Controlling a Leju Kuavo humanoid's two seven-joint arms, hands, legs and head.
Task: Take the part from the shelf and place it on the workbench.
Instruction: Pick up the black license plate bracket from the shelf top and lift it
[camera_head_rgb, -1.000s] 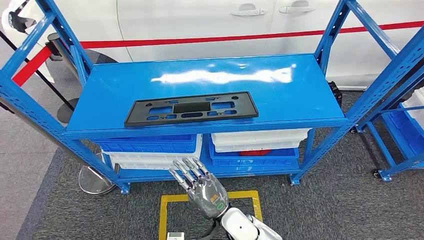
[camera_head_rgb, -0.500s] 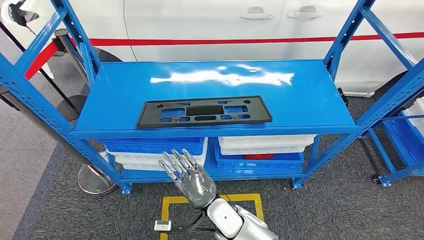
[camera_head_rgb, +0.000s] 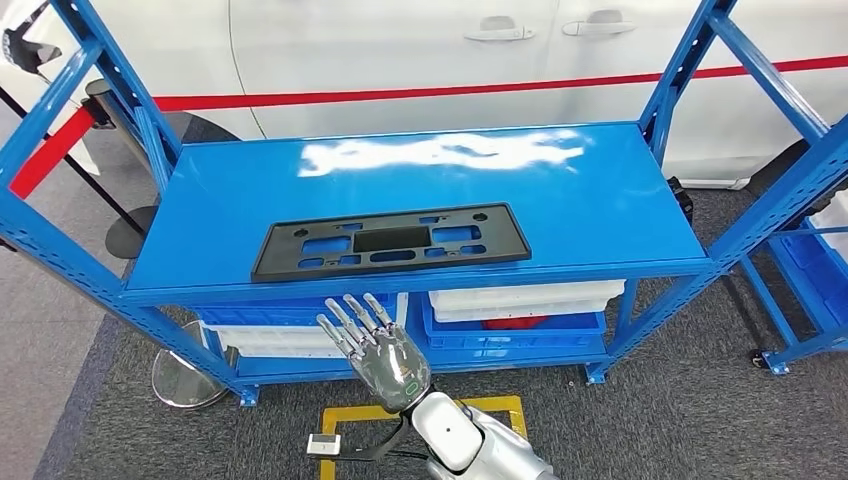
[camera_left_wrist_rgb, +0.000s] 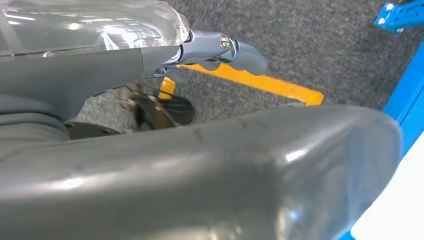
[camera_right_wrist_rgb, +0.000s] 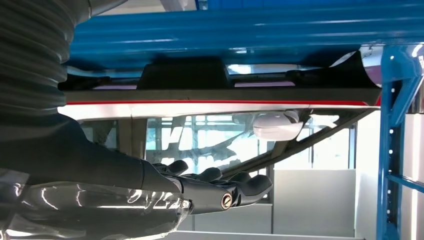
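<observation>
The part (camera_head_rgb: 390, 243) is a flat black plastic plate with several cutouts. It lies near the front edge of the blue shelf (camera_head_rgb: 600, 200). My right hand (camera_head_rgb: 378, 347) is raised in front of the shelf, below its front edge and just left of the part's middle. Its fingers (camera_right_wrist_rgb: 225, 186) are spread and straight, hold nothing, and are apart from the part. My left hand (camera_left_wrist_rgb: 235, 50) hangs low over the carpet with nothing in it.
White and blue bins (camera_head_rgb: 520, 300) fill the level under the shelf. A white car (camera_head_rgb: 420, 50) with a red barrier belt in front of it stands behind. A stanchion base (camera_head_rgb: 185, 378) is at the left, a yellow floor marking (camera_head_rgb: 490, 405) below my hand, and another blue rack (camera_head_rgb: 810, 270) to the right.
The head view has shifted slightly, so the shelf sits a little differently in the picture. My right hand has moved a little towards the shelf's front edge. The part lies where it was.
</observation>
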